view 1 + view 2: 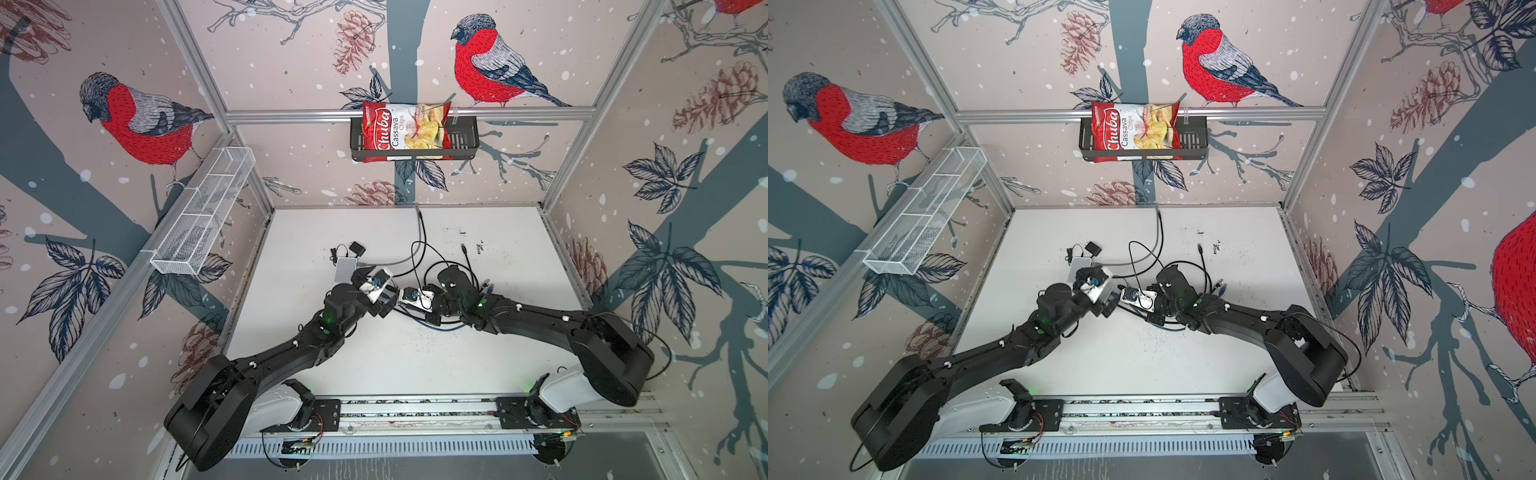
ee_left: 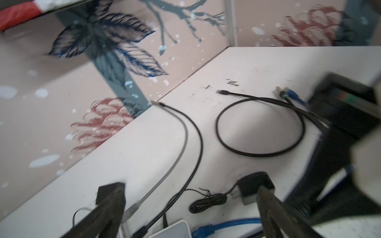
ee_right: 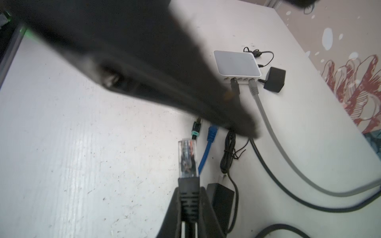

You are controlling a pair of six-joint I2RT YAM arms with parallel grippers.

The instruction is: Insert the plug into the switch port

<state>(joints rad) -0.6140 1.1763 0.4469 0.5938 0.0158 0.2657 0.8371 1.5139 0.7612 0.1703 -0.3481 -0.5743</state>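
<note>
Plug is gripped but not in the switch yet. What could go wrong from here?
1. A blurred dark shape, probably the left arm, lies between the clear-tipped black plug in the right gripper and the white rectangular switch: they may collide.
2. The left gripper is open, so the switch may slide when pushed.
3. A black cable and grey cable occupy ports; the plug could hit them.

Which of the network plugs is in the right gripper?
The clear plug with a black boot, in the right gripper. The blue plug lies on the table; the grey plug and the black plug sit in the switch.
</note>
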